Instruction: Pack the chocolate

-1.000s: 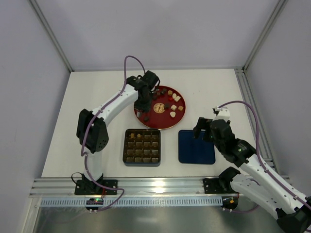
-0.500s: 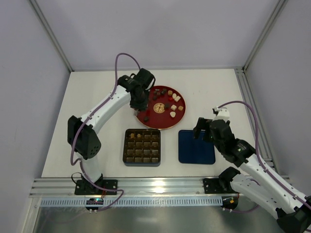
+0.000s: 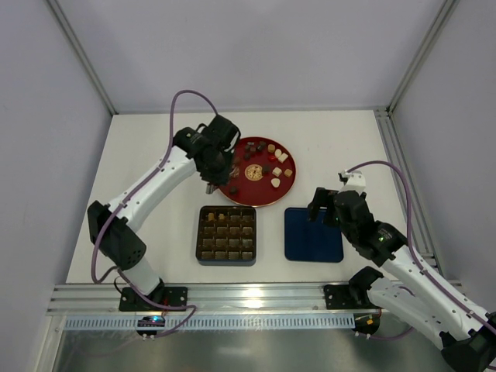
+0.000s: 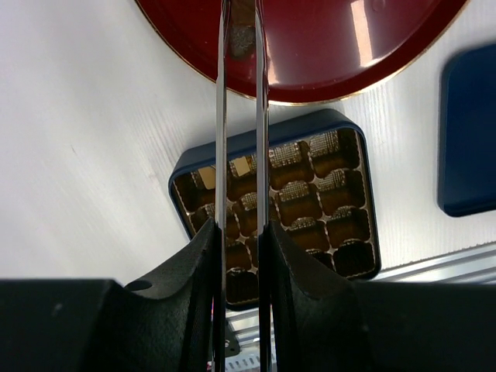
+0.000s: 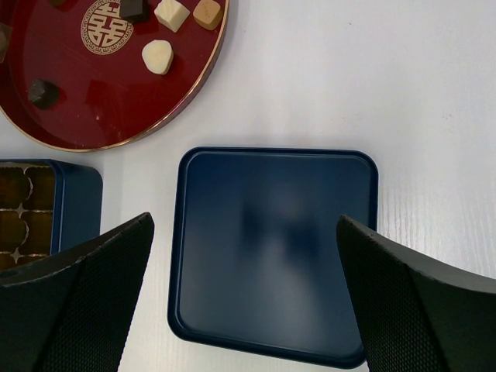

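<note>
Small chocolates (image 3: 273, 168), dark brown and cream, lie scattered on a round red plate (image 3: 263, 195). My left gripper (image 3: 209, 184) hangs over the plate's left edge, its fingers close together and shut on a dark brown chocolate (image 4: 242, 39) near the tips. An open dark blue box (image 3: 226, 233) with a brown compartment tray sits just in front of the plate; two tan pieces lie in two of its far-left cells. My right gripper (image 3: 324, 205) is open and empty above the blue lid (image 5: 271, 248).
The dark blue square lid (image 3: 313, 234) lies flat to the right of the box. A gold round emblem (image 5: 107, 25) marks the plate's centre. The metal rail (image 3: 232, 298) runs along the table's near edge.
My left arm has risen and shifted slightly left and toward the box, staying over the plate's left edge. The right arm has not moved.
</note>
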Robot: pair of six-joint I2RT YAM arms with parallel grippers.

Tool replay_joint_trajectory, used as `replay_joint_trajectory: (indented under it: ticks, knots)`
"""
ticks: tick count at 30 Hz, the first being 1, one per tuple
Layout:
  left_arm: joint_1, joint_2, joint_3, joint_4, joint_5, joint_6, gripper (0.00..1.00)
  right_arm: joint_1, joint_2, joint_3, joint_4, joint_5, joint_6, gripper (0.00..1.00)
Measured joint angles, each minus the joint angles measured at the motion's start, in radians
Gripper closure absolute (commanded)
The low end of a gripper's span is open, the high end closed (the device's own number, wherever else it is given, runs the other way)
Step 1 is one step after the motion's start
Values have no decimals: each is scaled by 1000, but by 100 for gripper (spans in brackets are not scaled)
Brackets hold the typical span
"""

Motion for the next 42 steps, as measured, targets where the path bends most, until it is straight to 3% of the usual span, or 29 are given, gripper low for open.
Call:
replay_joint_trajectory:
  ticks: [25,42]
  knots:
    - [-171,-293,-216,-74,15,-93,72,0,25,0,7,0,6,0]
    - [-238,-357,-317,-78,14,-146,71,0,27,0,8,3,12,0]
